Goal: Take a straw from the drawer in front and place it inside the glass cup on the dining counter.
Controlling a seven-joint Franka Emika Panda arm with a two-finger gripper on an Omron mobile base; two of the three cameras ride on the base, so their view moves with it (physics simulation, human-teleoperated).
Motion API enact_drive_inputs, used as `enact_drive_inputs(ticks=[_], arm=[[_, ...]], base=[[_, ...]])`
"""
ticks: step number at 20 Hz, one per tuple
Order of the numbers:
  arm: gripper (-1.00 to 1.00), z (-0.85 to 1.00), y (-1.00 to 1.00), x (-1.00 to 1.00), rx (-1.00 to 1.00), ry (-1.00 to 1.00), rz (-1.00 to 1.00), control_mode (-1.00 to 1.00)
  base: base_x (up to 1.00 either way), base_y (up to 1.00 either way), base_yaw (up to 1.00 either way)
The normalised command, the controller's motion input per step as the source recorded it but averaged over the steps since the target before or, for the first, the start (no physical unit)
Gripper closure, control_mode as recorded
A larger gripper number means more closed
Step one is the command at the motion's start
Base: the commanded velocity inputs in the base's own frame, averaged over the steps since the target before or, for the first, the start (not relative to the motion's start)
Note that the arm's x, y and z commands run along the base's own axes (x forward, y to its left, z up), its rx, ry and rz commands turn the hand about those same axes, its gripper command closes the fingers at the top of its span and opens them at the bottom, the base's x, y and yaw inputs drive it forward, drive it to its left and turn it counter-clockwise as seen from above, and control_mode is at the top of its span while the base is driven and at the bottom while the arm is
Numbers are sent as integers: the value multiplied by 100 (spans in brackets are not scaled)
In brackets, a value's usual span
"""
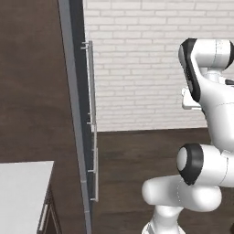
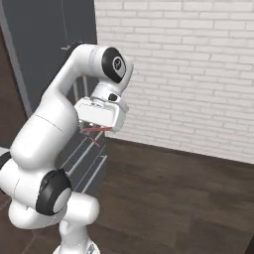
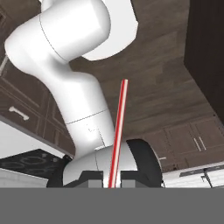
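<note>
— Straw (image 3: 118, 131) first: where was it against the jaws?

— It rose from between the two dark finger tips of the gripper (image 3: 111, 177) in the hand view, a thin red-pink stick running up and slightly to the right, its far end free over the dark wood floor (image 3: 166, 83). The jaws were clenched on its lower end. In the right base view a short reddish length of it (image 2: 94, 130) poked out under the white hand, just beside the tall dark cabinet.

— Any containers, and anything in them?

— I could not make out a cup or an open drawer. Closed brown cabinet fronts (image 3: 188, 140) with small metal handles showed at the right of the hand view, and another panelled front with a pale handle (image 3: 19, 113) at the left.

— What else stood around?

— A white brick wall (image 1: 137, 59) ran behind, above the wood floor. The tall dark cabinet (image 1: 75, 91) carried long vertical metal handles (image 1: 91, 119). A white slab top (image 1: 23, 196) sat at the lower left of the left base view, well apart from the hand. A black patterned surface (image 3: 26, 164) lay at the lower left of the hand view; I cannot tell what it was. The robot's own arm crossed behind the straw there.
</note>
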Motion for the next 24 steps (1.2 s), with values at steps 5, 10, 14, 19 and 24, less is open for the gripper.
enact_drive_inputs(ticks=[5,10,14,19,24], arm=[[100,0,0,0,0,0,0,100],[100,0,0,0,0,0,0,100],[100,0,0,0,0,0,0,100],[100,0,0,0,0,0,0,100],[100,0,0,0,0,0,0,100]], base=[[100,-43,-29],[100,-35,-42],[92,-30,-51],[83,-29,-54],[82,-28,-55]])
